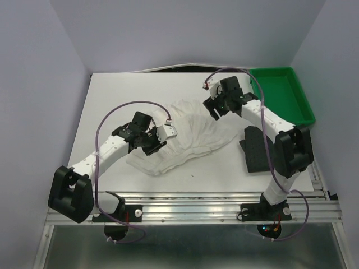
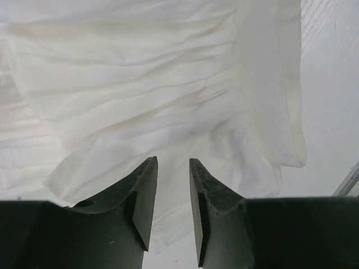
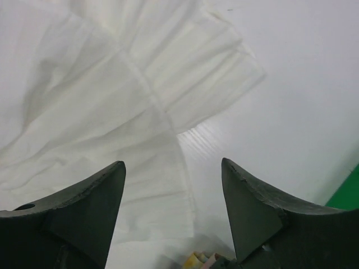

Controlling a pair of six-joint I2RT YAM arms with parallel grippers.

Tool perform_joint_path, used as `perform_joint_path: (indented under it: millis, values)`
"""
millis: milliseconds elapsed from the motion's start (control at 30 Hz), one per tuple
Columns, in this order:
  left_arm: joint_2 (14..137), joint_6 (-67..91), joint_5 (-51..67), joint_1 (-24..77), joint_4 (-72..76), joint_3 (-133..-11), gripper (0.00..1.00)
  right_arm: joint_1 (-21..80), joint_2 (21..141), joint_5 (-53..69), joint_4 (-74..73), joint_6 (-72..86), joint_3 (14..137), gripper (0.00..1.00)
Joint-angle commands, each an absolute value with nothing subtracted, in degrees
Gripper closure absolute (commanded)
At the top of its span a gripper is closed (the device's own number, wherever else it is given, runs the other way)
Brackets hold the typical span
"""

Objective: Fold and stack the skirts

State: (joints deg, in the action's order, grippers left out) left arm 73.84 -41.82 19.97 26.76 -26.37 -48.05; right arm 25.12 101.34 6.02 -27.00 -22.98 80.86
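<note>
White skirt spread wide (charcoal skirt half behind right arm)

The flat white rectangular worktop is enclosed on three sides by plain pale lilac-grey walls, is evenly lit, and is edged at the near side by ribbed aluminium rails.

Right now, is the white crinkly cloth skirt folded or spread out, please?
Spread out: the white crinkly cloth skirt sprawls rumpled across the table.
</note>
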Motion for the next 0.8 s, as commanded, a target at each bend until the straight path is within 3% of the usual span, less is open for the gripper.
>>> perform_joint_path:
  millis: [0,367,767]
  values:
    - [72.9,-38.8,21.4,26.3,-25.8,-52.6,0.59,21.8,105.6,6.2,-30.3,-21.5,86.1,0.27]
    - [74.4,-38.6,21.0,24.4,-24.8,-53.3,0.59,20.2,118.7,23.4,-38.3,-18.0,102.7,0.26]
    - [75.0,-38.5,21.3,23.9,-24.3,-52.9,0.59,20.2,126.0,26.2,-43.0,-19.2,106.3,0.33]
